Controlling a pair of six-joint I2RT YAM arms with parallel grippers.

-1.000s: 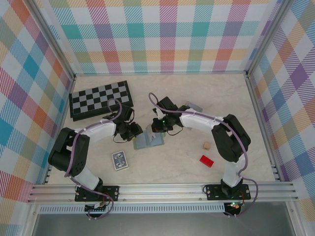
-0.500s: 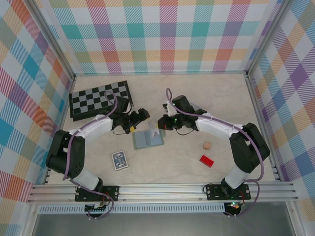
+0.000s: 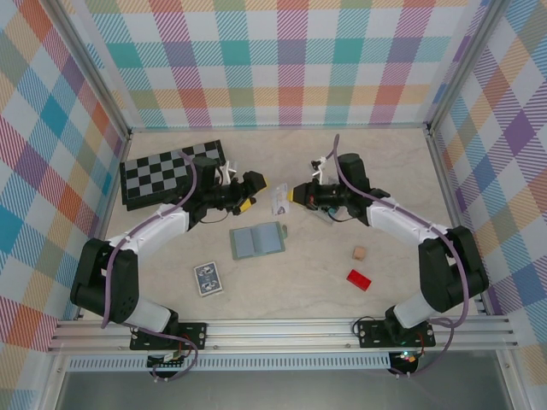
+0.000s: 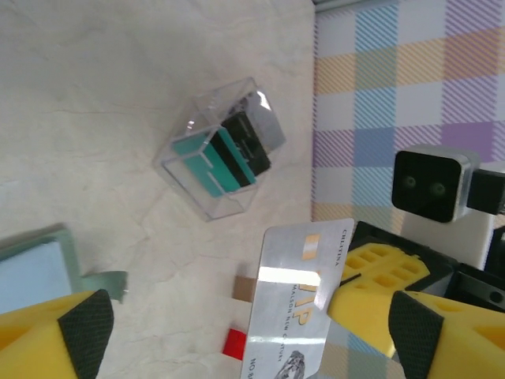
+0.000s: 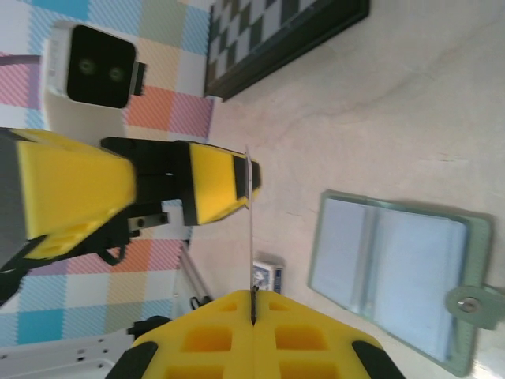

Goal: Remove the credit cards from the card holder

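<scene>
A silver credit card with gold lettering hangs above the table, pinched at one edge by my right gripper, which is shut on it. From above, the card stands between the two grippers. My left gripper faces the card with its jaws wide open and nothing in them; one of its fingertips is right beside the card's far edge. The grey-green card holder lies open and flat on the table below them, with pale inner panels and its snap tab showing.
A chessboard lies at the back left. A blue patterned card pack sits near the front left. A tan cube and a red block sit at the right. A clear tray with teal and black pieces stands beyond the wallet.
Both grippers lifted off the wallet and moved toward the back. The right one drew the silver card out and up. The left let go of the wallet and opened.
</scene>
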